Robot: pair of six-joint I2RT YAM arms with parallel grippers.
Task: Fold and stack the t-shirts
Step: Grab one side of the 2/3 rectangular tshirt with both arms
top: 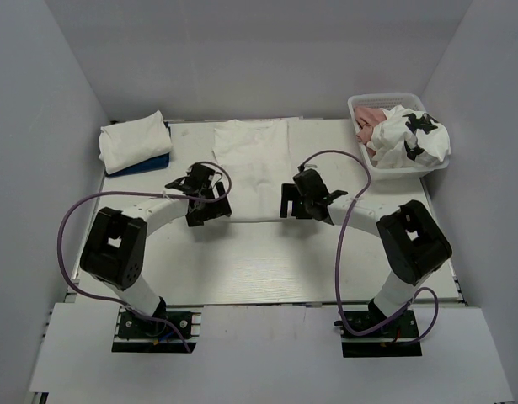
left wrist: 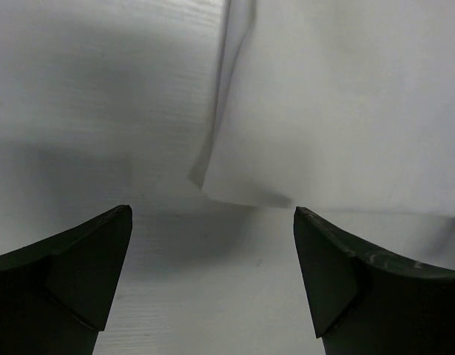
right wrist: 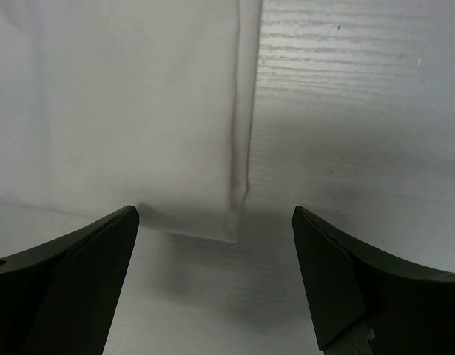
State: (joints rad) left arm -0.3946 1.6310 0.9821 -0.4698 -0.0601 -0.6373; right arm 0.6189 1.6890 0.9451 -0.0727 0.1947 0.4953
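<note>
In the far right corner of the table (top: 267, 261): a white plastic basket (top: 356, 103), stuffed with two crumpled pieces. Against its left wall, a pink shirt (top: 368, 118), mostly buried. Heaped over the rest and bulging above the rim, a white shirt with black patches (top: 414, 139).

In the far left corner: a folded white shirt (top: 132, 141) stacked on a folded blue shirt (top: 156, 162), with only a blue strip showing along the near edge.

Between those two, on the far half of the table: a long white shirt (top: 254, 164), lying flat, folded in from both sides into a narrow rectangle, hem toward the arms.

At the near left corner of that hem, the left gripper (top: 206, 206), spread wide and pinching nothing. From its wrist camera, the left gripper (left wrist: 212, 214) just short of the cloth corner, slightly curled with a shadow beneath. At the near right corner, the right gripper (top: 302, 200), likewise spread wide and empty. In its own view, the right gripper (right wrist: 216, 214) just short of that corner.

Looping from each arm, purple cables (top: 322, 156), the right one arching above the table beside the shirt's right edge.

Partly hidden behind both gripper heads from above: the near hem. Along the folded right edge, a faint pinkish line, too dim to identify. Under the patched shirt, the basket's depths out of sight. Contact between fingers and table: impossible to tell.
</note>
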